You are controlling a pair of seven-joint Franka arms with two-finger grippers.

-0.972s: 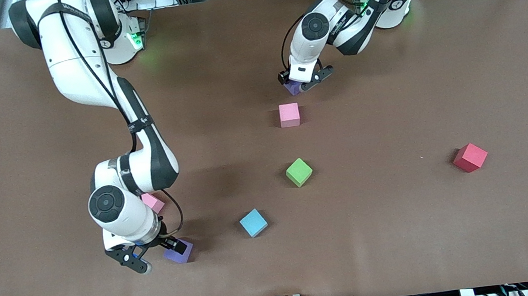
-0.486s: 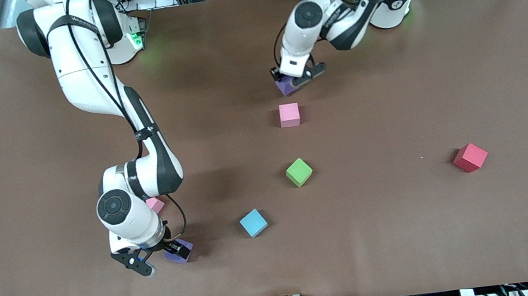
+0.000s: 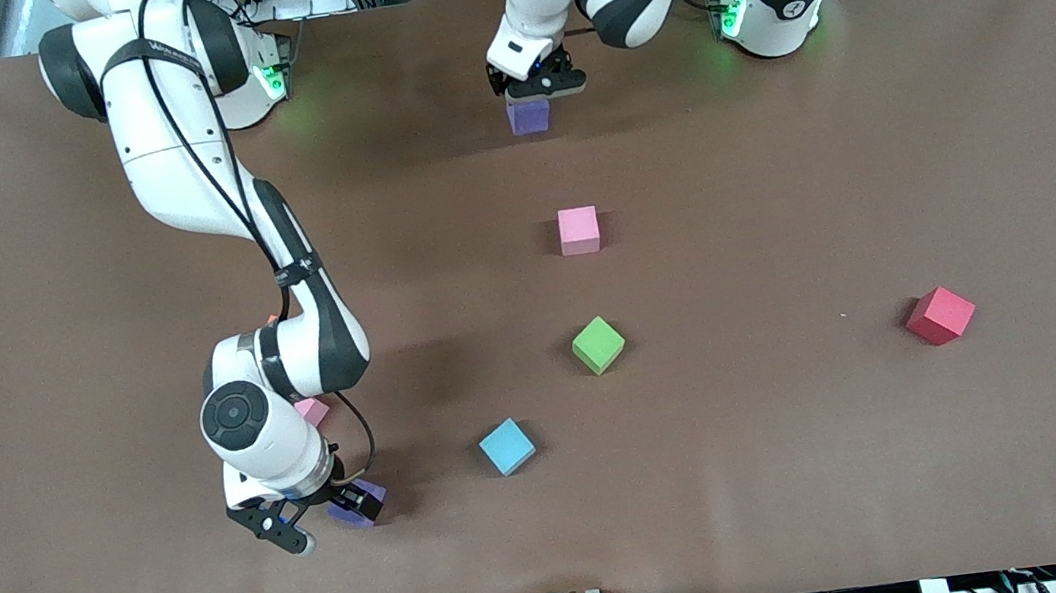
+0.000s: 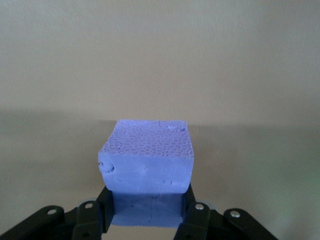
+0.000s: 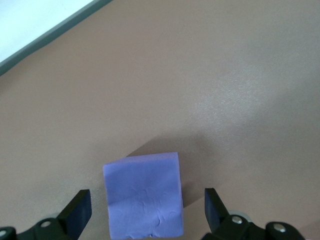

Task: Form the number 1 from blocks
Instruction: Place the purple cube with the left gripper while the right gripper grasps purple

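My left gripper (image 3: 535,89) is shut on a purple block (image 3: 529,117) and holds it above the table, near the robots' edge. In the left wrist view the purple block (image 4: 147,160) is pinched between the fingers of the left gripper (image 4: 147,210). My right gripper (image 3: 321,516) is open and above the table, over the second purple block (image 3: 357,507). The right wrist view shows this purple block (image 5: 144,197) lying below the fingers of the right gripper (image 5: 147,207), with a gap on each side. A pink block (image 3: 578,230) and a green block (image 3: 597,344) lie mid-table. An orange block is mostly hidden by the right arm.
A second pink cube (image 3: 310,411) is partly hidden by the right arm's wrist. A sky-blue cube (image 3: 507,446) lies beside the right gripper, toward the left arm's end. A red cube (image 3: 939,314) sits toward the left arm's end of the table.
The left gripper has risen with its purple block and carried it away from the pink block, toward the robots' bases. The right gripper shifted only slightly at its purple block.
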